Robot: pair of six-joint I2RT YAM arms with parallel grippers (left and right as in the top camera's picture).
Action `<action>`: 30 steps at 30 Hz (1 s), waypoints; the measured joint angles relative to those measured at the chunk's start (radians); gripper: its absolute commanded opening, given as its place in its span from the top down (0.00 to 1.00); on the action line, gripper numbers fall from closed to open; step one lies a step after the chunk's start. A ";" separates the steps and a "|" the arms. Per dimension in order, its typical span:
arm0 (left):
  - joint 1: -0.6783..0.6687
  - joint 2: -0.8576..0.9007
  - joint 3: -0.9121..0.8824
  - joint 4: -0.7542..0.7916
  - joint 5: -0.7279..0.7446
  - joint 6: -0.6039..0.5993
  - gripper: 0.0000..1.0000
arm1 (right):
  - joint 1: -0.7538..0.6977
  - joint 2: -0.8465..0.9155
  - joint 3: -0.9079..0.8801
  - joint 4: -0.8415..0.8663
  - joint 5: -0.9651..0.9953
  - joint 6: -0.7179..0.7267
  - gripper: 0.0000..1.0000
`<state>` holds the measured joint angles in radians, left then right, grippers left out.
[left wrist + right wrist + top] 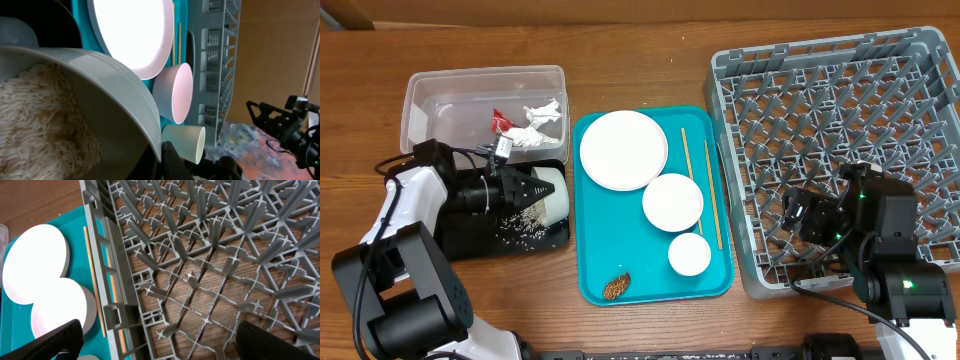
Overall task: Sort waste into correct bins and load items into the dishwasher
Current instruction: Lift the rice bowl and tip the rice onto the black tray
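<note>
My left gripper (pixel 525 188) is shut on the rim of a white bowl (pixel 550 195), tipped on its side over the black tray (pixel 485 245). Rice (pixel 35 125) still fills the bowl (pixel 100 85), and loose grains (pixel 520 225) lie on the black tray. The clear tub (pixel 430 95) holds a red wrapper (pixel 500 120) and white tissue (pixel 540 115). On the teal tray (pixel 650 290) are a plate (pixel 623 149), a bowl (pixel 672 202), a cup (pixel 689 254), chopsticks (pixel 712 195) and a brown scrap (pixel 616 287). My right gripper (pixel 800 215) hangs open over the grey rack (pixel 840 120), nothing between its fingers (pixel 55 340).
The rack's near-left wall (pixel 107 280) stands between my right gripper and the teal tray. A chopstick (pixel 92 280) lies just beyond that wall. Bare wooden table (pixel 650 50) runs along the back.
</note>
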<state>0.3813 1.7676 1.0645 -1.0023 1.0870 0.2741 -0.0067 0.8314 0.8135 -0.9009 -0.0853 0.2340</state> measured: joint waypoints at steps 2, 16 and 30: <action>0.014 0.000 0.000 -0.005 0.007 0.006 0.96 | 0.000 0.000 0.000 0.000 0.000 0.000 0.00; 0.236 0.000 0.000 -0.193 0.126 0.176 0.96 | 0.000 0.000 0.000 -0.001 0.000 0.001 0.00; 0.315 0.000 -0.002 -0.232 0.287 0.115 0.96 | 0.000 0.000 0.000 0.000 0.000 0.001 0.00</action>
<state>0.6964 1.7676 1.0626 -1.2339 1.3743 0.3889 -0.0067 0.8314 0.8135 -0.9009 -0.0849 0.2348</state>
